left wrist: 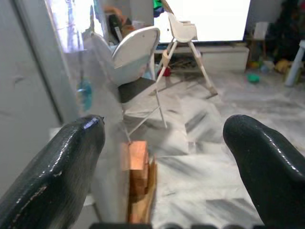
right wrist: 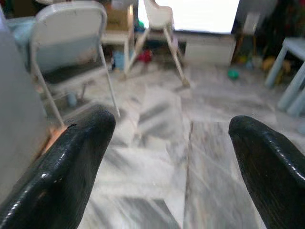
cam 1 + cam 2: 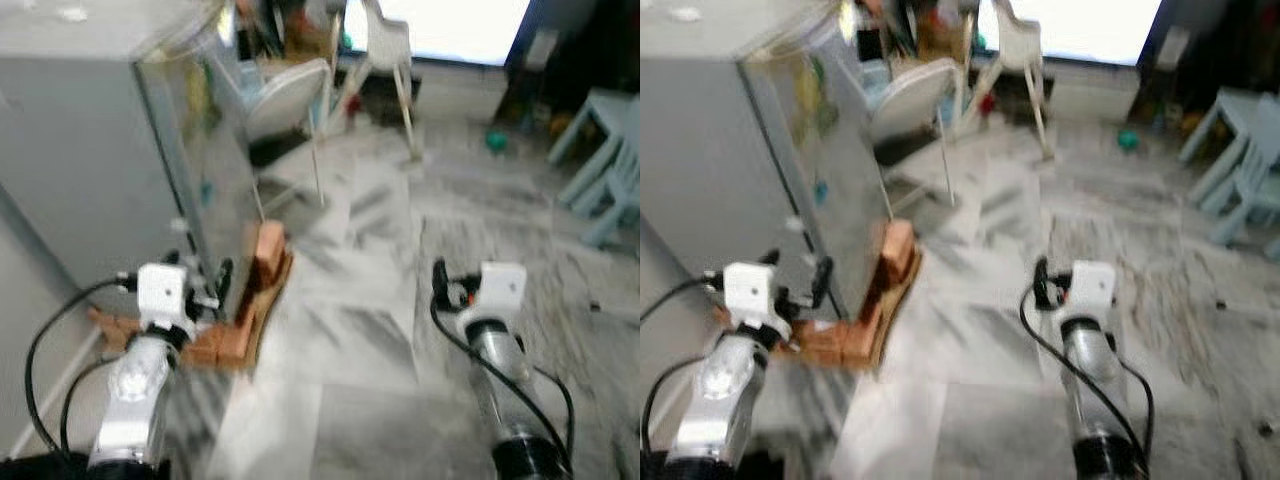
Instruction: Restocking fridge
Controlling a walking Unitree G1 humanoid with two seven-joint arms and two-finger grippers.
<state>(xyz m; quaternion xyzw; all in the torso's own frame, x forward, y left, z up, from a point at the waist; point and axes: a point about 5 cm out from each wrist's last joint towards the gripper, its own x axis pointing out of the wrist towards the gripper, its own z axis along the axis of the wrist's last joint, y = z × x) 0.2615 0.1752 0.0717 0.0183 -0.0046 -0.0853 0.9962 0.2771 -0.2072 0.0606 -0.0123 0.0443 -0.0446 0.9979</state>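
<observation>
The fridge (image 3: 90, 150) stands just ahead of the left gripper (image 1: 164, 157) — fingers apart, nothing between them — raised on bricks (image 3: 262, 290). The right gripper (image 2: 174, 162), well off to the fridge's side, is spread wide over marble floor (image 3: 380, 330); a folding chair (image 2: 71, 43) stands beyond.

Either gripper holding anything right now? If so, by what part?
Nothing is held. The left gripper is open by the fridge, with floor showing between its fingers; the right gripper is open over the marble floor.
</observation>
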